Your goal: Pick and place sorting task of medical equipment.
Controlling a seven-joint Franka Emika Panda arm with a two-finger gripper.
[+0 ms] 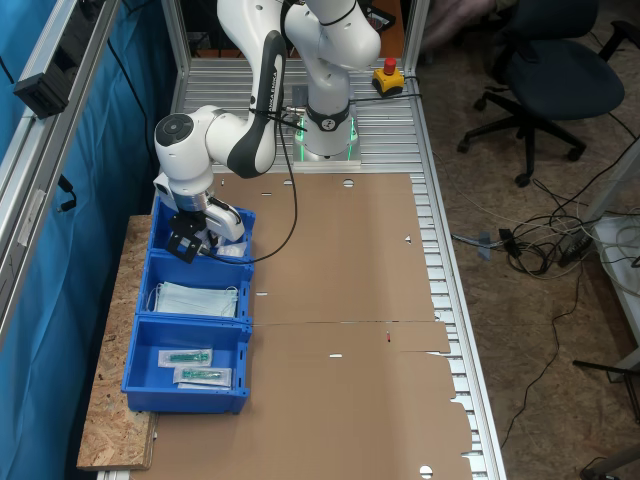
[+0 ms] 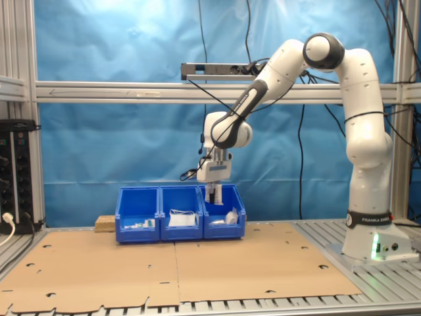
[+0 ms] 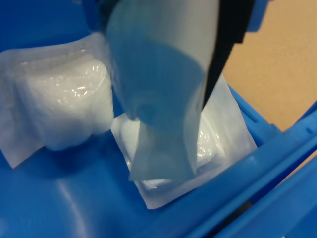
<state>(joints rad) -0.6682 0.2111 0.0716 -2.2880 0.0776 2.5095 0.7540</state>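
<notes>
While the gripper (image 1: 207, 229) hangs low over the end bin (image 1: 240, 222) of the blue three-bin row, the bin nearest the arm's base (image 1: 327, 132), it pinches a white sealed packet (image 3: 158, 89) that dangles from its fingers in the wrist view. Two more white packets (image 3: 54, 106) lie on that bin's floor beneath it. The middle bin (image 1: 155, 275) holds light-blue face masks (image 1: 197, 299); the far bin (image 1: 135, 370) holds syringe packets (image 1: 187, 357). The row sits at the edge of the cardboard-covered bench (image 1: 340, 300).
</notes>
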